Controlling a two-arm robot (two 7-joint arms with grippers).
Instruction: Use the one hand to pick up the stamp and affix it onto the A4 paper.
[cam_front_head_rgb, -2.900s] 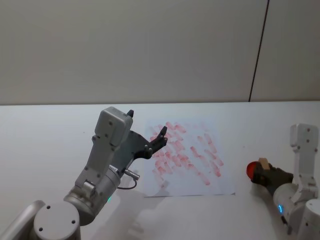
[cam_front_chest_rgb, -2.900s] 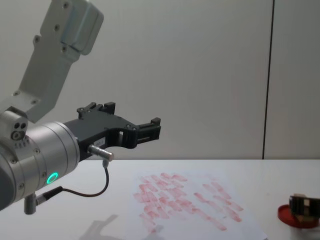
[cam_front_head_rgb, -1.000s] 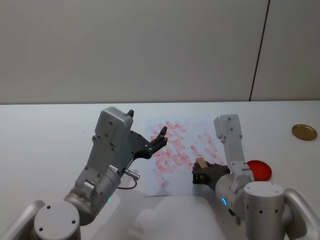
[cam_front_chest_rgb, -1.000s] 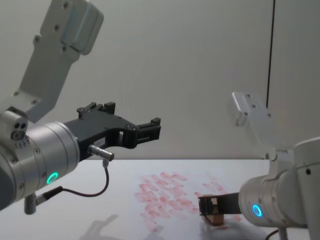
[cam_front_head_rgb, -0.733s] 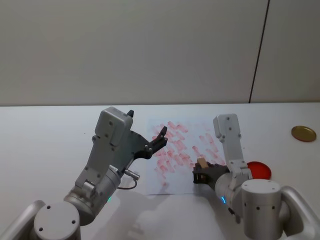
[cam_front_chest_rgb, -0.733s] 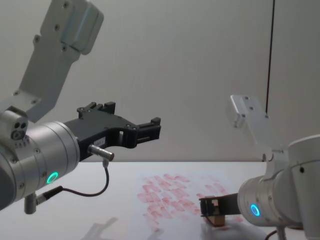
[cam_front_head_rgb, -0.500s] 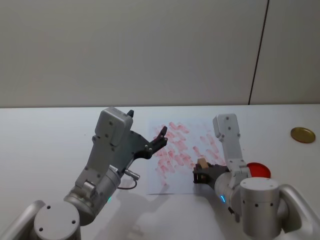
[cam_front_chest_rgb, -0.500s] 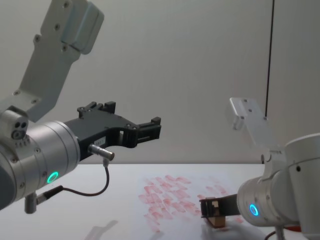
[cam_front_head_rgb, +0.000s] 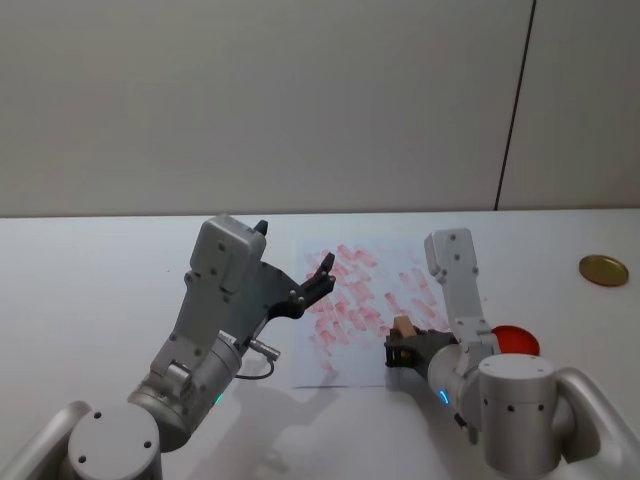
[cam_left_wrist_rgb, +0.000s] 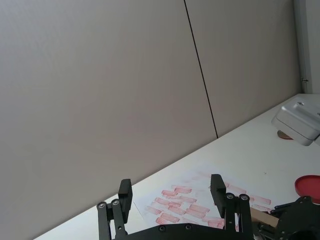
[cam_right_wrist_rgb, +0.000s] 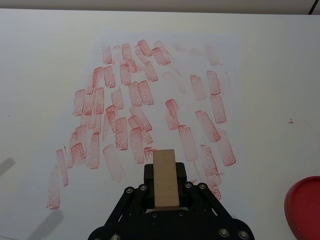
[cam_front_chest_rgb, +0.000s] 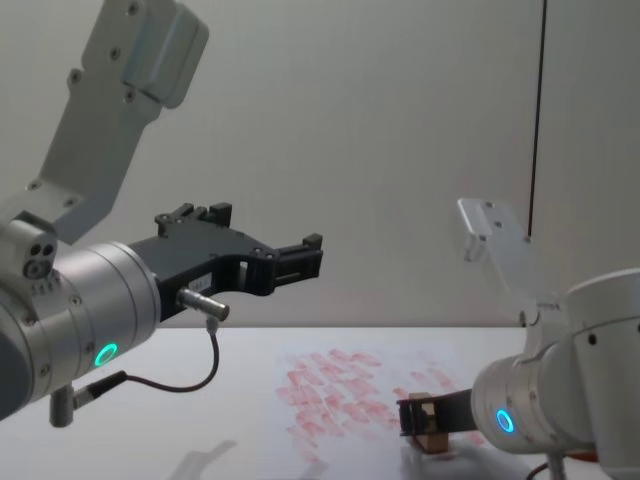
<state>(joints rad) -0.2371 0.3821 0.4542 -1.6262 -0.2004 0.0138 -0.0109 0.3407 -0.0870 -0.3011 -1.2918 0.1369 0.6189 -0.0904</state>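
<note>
Stamp (cam_front_head_rgb: 404, 327), small tan wooden block, gripped in black two-finger right tool (cam_front_head_rgb: 402, 340), lower centre of head view, over near edge of red-marked white A4 paper (cam_front_head_rgb: 308, 360), long axis upright, across tool. Probably needs pressing straight down. Left tool (cam_front_head_rgb: 295, 247) parked mid-left, spread open.

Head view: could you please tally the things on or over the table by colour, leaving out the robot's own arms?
Tan: 1, the stamp, held in the right gripper
White: 1, the A4 paper, covered with red marks
Red: 1, the ink dish
Gold: 1, the round disc
Total: 4
</note>
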